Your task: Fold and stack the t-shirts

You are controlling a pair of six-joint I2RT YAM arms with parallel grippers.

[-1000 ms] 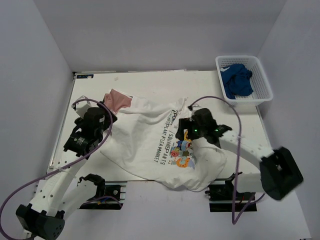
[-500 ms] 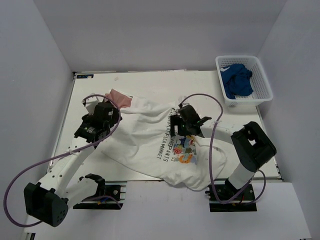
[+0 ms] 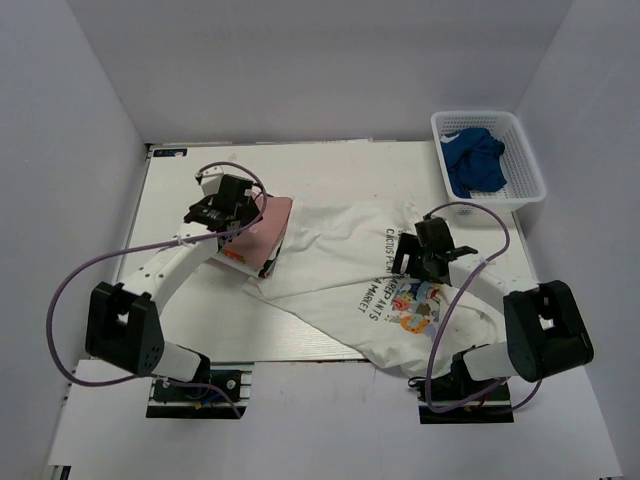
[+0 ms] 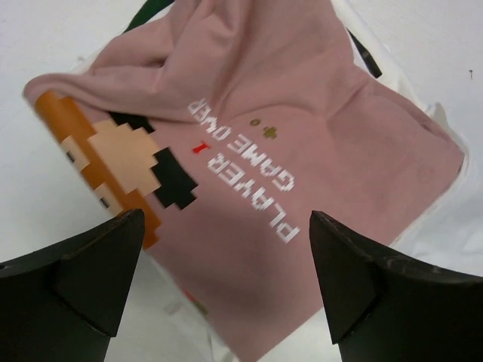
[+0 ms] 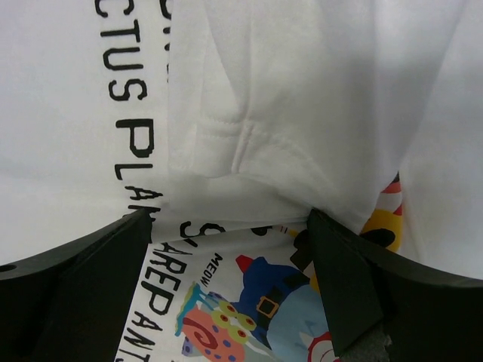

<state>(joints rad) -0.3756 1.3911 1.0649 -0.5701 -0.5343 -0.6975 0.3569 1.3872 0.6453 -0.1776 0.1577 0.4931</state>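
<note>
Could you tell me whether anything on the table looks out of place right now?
Yes. The white t-shirt lies rumpled and askew, its near corner hanging over the front edge of the table, and the pink t-shirt sits on top of other folded shirts at one end of it.

White arms w/ black joints, black wedge fingers, purple cables.

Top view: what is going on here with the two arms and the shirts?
The left gripper hovers open over the pink t-shirt, which lies at the left end of the white t-shirt. The right gripper is open, low over the white one's print. The pink one is already stacked on other folded shirts; the white one lies wrinkled and unfolded.
</note>
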